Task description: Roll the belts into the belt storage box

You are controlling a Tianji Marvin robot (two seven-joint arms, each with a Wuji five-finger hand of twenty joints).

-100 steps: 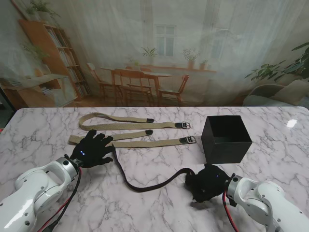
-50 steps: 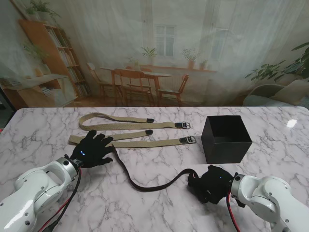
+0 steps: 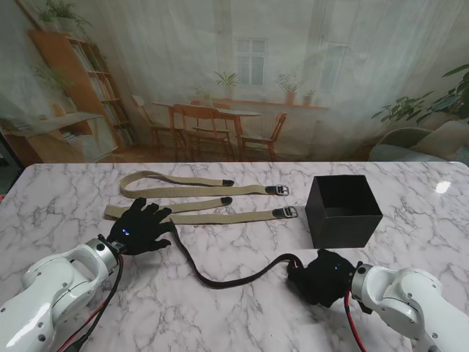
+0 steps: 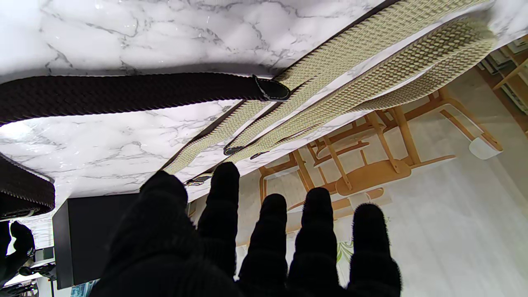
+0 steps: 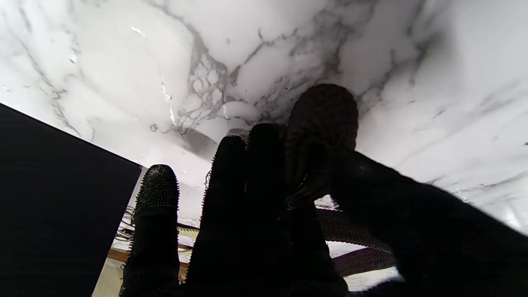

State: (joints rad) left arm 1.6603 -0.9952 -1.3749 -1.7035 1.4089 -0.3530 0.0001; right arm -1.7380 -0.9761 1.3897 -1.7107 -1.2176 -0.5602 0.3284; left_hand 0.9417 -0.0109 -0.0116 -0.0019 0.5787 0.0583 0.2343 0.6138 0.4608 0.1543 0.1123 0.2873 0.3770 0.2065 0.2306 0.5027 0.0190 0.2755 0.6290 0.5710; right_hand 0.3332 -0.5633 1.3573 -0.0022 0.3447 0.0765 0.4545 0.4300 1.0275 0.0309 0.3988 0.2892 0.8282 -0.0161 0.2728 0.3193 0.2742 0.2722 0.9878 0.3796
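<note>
A marble table fronts a dining-room backdrop. Near the box, the right hand grips the black belt. The left hand lies spread, empty.

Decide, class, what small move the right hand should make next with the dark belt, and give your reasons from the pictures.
Probably another wrist turn to wind on more strap. The right hand is closed on the dark belt's rolled end, most of the strap trails loose to the left hand, spread flat at its tip, and the black box holds no belt.
</note>
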